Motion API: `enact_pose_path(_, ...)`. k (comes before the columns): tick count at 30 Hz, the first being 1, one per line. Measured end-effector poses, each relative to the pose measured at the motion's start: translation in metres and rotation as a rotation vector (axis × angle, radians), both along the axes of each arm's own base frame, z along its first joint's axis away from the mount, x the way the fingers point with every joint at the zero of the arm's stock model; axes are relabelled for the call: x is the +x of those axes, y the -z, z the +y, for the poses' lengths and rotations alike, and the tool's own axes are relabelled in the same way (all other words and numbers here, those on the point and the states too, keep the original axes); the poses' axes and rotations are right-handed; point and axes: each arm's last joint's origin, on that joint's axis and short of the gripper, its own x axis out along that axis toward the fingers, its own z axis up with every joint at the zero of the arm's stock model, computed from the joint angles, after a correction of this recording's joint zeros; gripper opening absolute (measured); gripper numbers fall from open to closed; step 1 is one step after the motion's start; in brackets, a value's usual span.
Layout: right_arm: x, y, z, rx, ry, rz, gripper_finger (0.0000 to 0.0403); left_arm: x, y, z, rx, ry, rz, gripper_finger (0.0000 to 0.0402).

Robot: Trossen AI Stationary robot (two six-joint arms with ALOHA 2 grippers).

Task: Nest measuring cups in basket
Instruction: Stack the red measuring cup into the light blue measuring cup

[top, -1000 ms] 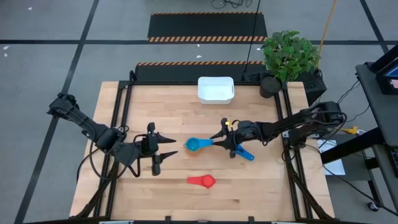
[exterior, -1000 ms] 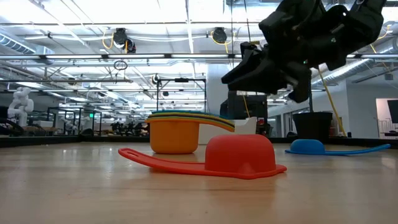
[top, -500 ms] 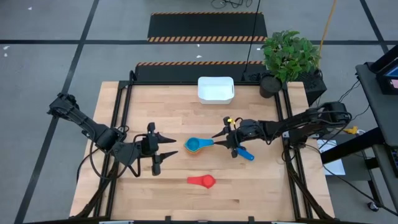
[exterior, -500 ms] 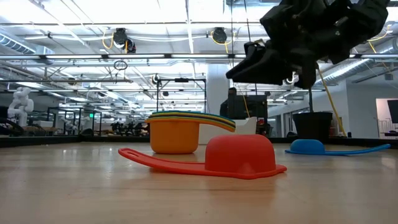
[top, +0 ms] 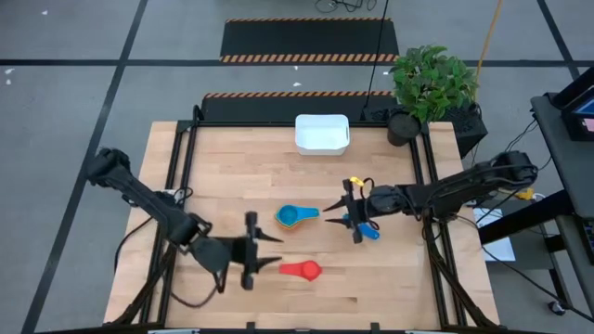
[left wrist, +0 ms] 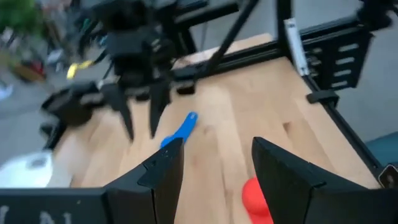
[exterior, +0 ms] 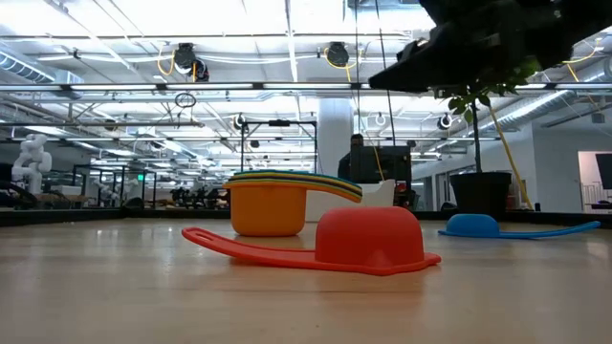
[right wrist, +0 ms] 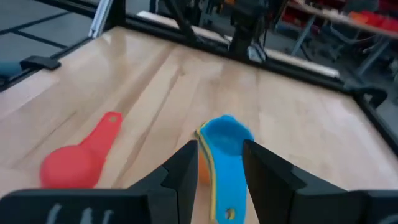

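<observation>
Red cup (top: 303,270) lying upside down just beside left gripper (top: 276,253), jaws open, nothing held. Nested cup stack (top: 290,217), light blue on top, near right gripper (top: 329,211), open, empty. Dark blue cup (top: 368,231) under right arm. Basket (top: 322,134) well apart, path unobstructed.

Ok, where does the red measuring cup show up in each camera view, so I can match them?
High view: red measuring cup lies low in the middle, just right of the left pincer.
Low view: front and centre, upside down.
Left wrist view: at the bottom edge.
Right wrist view: lower left.
Shared landmark in all but the left wrist view: the nested stack topped by a light blue cup.
</observation>
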Motion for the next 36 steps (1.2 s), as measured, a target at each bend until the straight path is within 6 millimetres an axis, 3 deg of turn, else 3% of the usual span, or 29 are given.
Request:
enact_pose_path(9,-0.024,-0.009,0.026,0.053,-0.035,0.060,0.0121,0.017,0.041,-0.029,0.222,0.127,0.086,0.0191)
enact_pose_path(16,-0.038,-0.016,0.044,0.129,-0.104,0.073,0.0121,0.056,0.039,-0.062,0.288,0.144,0.162,0.0190)
enact_pose_path(22,-0.051,-0.017,0.056,0.218,-0.137,0.136,0.0121,0.069,0.041,-0.086,0.439,0.138,0.335,0.0159)
enact_pose_path(30,-0.062,-0.015,0.065,0.277,-0.159,0.205,0.0121,0.063,0.069,-0.090,0.516,0.171,0.524,0.0083)
enact_pose_path(36,-0.065,-0.016,0.072,0.292,-0.186,0.209,0.0121,0.069,0.092,-0.091,0.486,0.179,0.601,0.0066)
